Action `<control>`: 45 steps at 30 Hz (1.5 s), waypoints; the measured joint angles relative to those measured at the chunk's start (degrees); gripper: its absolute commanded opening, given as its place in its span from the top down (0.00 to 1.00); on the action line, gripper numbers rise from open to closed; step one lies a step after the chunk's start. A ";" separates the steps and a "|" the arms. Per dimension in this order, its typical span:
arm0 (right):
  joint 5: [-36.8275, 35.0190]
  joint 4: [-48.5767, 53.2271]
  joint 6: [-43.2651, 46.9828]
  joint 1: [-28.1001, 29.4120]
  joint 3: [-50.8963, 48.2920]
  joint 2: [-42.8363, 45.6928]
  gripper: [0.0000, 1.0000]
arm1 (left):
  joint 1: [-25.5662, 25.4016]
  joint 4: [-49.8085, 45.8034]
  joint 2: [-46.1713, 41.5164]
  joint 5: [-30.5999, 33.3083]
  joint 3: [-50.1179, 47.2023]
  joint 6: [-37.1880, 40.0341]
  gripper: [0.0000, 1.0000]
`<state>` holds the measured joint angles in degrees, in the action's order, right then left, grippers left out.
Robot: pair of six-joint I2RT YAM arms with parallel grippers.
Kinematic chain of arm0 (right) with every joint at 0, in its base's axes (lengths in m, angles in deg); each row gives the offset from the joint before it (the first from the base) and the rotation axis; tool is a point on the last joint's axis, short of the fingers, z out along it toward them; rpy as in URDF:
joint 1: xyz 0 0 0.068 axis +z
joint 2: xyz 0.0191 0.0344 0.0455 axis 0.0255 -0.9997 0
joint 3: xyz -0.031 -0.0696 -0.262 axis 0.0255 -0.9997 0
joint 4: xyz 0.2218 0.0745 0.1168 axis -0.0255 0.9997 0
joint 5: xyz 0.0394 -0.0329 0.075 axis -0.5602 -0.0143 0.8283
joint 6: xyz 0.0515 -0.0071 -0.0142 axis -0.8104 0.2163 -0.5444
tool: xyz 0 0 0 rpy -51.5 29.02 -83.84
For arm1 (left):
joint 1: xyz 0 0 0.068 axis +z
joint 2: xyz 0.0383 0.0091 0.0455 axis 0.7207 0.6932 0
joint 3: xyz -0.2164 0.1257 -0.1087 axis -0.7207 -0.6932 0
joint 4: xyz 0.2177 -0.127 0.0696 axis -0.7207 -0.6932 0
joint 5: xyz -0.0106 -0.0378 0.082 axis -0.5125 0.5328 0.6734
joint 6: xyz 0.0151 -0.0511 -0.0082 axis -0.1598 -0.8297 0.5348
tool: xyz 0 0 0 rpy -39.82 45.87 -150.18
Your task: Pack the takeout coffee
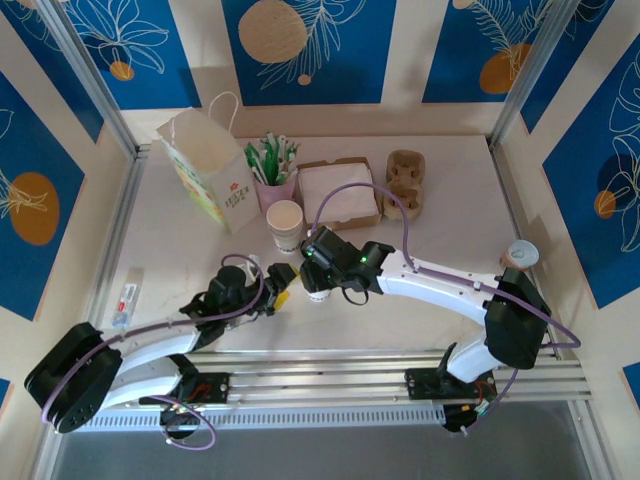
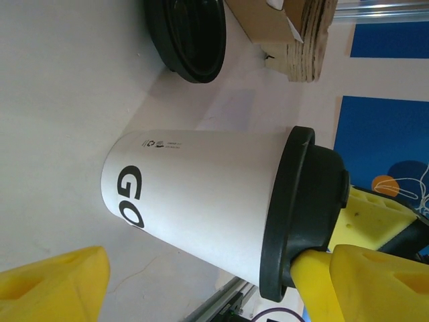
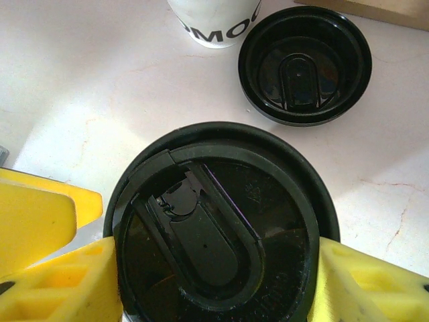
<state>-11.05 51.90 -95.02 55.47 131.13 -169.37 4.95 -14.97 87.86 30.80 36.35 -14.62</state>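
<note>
Apparently the right gripper (image 3: 214, 268) clasps the upright coffee cup (image 2: 201, 201) by its lid (image 3: 221, 228) from above, on the table (image 1: 180, 250); the left gripper (image 1: 280, 284), wide open and empty, sits at its nine o'clock.

Site: robot lab cell dressed as café counter | Evidence: aluminium frame posts (image 1: 90, 80), base rail (image 1: 380, 370), printed blue wall panels (image 1: 340, 60) (leaf motifs) | Props: paper bag (image 1: 200, 165), cup carrier (image 1: 405, 180), napkin box (image 1: 340, 195) on white table (image 1: 170, 250)

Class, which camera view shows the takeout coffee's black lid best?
Right wrist: the lid seen face-on from above, flap clear. Left wrist gives its side profile; in top external the arms largely cover it.
</note>
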 measured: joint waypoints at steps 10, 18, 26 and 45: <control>-0.09 -0.20 -0.04 0.17 0.07 -0.17 0.40 | 0.00 1.44 3.87 -0.44 0.20 0.13 0.21; -0.44 -0.20 -0.87 0.22 0.09 -0.24 0.40 | -0.11 7.98 6.45 -0.55 -0.87 0.17 0.38; -0.68 -0.20 -0.83 0.44 0.09 -0.26 0.40 | -1.38 12.02 6.47 2.08 -3.45 1.31 0.48; 0.09 -0.70 -0.37 0.24 0.09 -0.24 0.39 | 3.48 -22.32 -8.44 2.69 10.23 13.94 0.15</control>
<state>-10.96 51.20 -95.39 55.71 131.22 -169.61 8.42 -37.28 79.42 33.49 46.58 -0.68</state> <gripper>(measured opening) 0.610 0.852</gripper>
